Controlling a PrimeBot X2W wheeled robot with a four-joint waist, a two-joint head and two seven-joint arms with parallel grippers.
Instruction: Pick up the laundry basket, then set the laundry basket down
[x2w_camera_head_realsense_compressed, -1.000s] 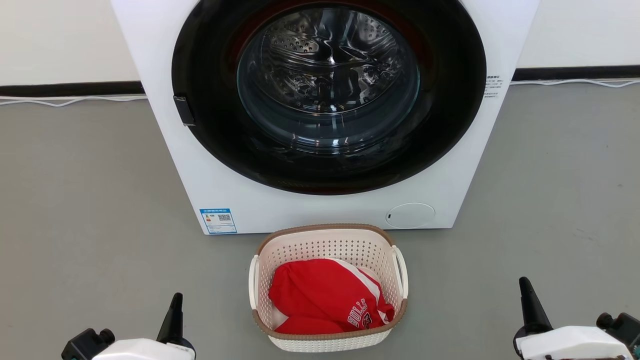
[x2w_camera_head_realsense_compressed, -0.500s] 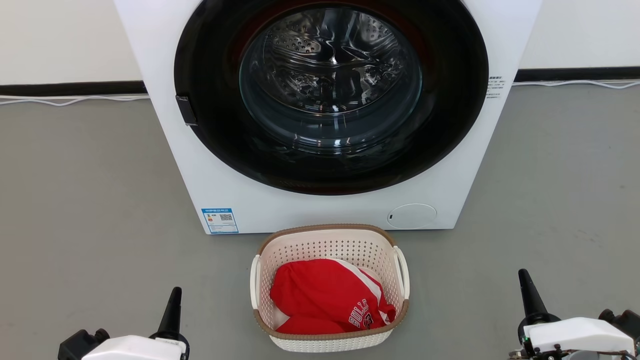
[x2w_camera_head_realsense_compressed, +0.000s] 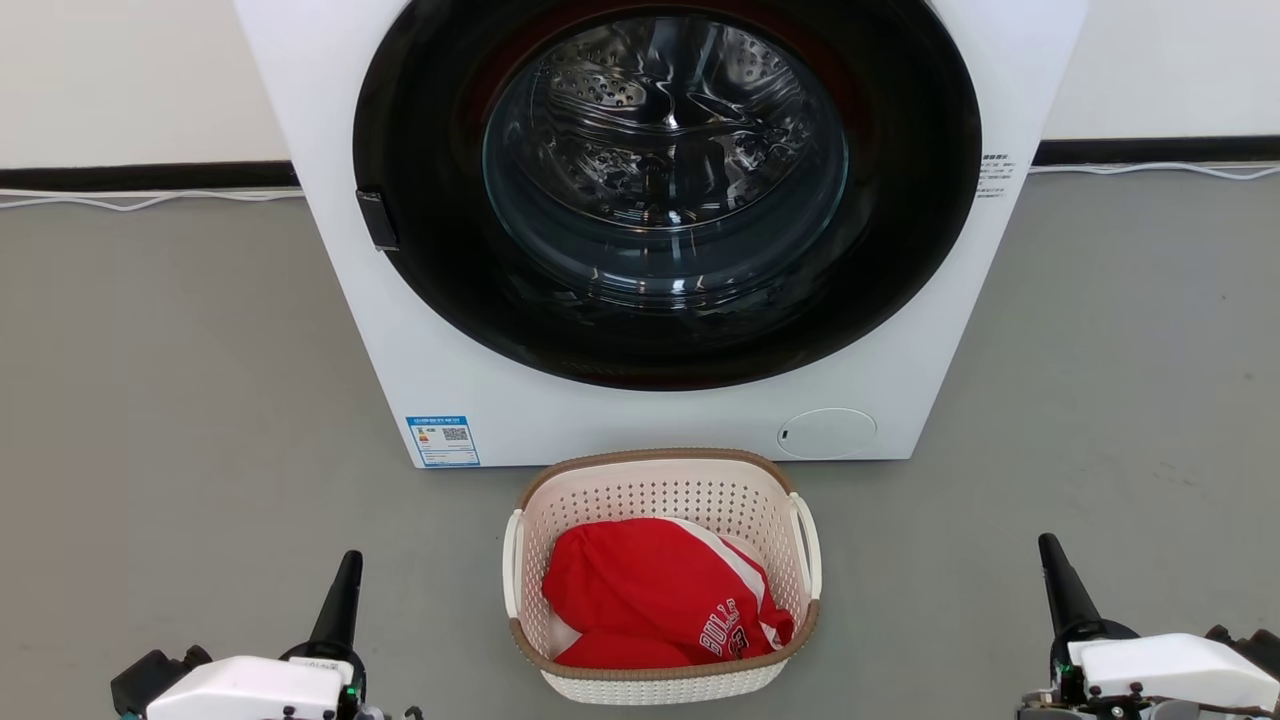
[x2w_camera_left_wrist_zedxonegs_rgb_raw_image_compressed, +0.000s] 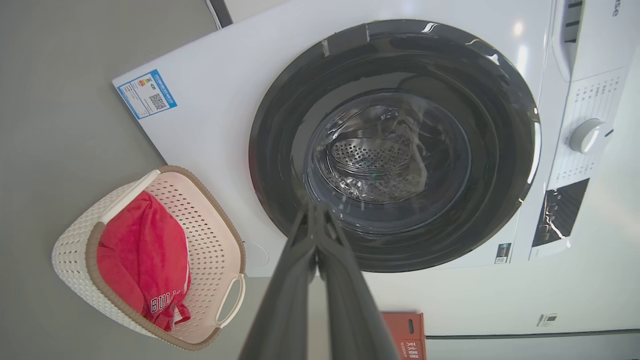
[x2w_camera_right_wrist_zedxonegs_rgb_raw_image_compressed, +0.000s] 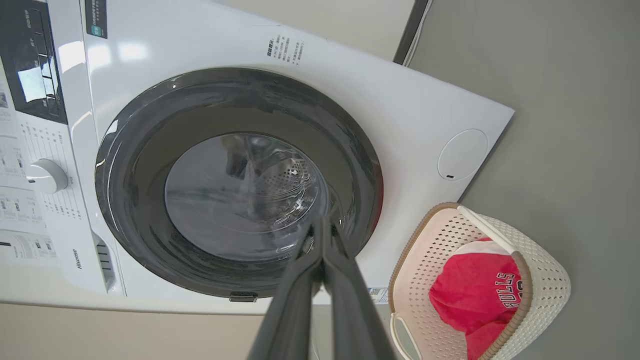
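White washing machine (x2w_camera_head_realsense_compressed: 660, 230), door shut, on grey floor (x2w_camera_head_realsense_compressed: 150, 400). Cream laundry basket (x2w_camera_head_realsense_compressed: 662, 680) on the floor just before it, holding a red jersey (x2w_camera_head_realsense_compressed: 650, 590). Left gripper (x2w_camera_head_realsense_compressed: 345, 580) and right gripper (x2w_camera_head_realsense_compressed: 1055, 570) flank the basket, well apart from it, fingers pressed together, empty. Risk: closed fingers would shove the handles, not catch them; uneven lift tips the jersey out.

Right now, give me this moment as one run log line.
phase: pre-grasp | laundry basket: on floor, red garment inside | left gripper: shut, empty | right gripper: shut, empty
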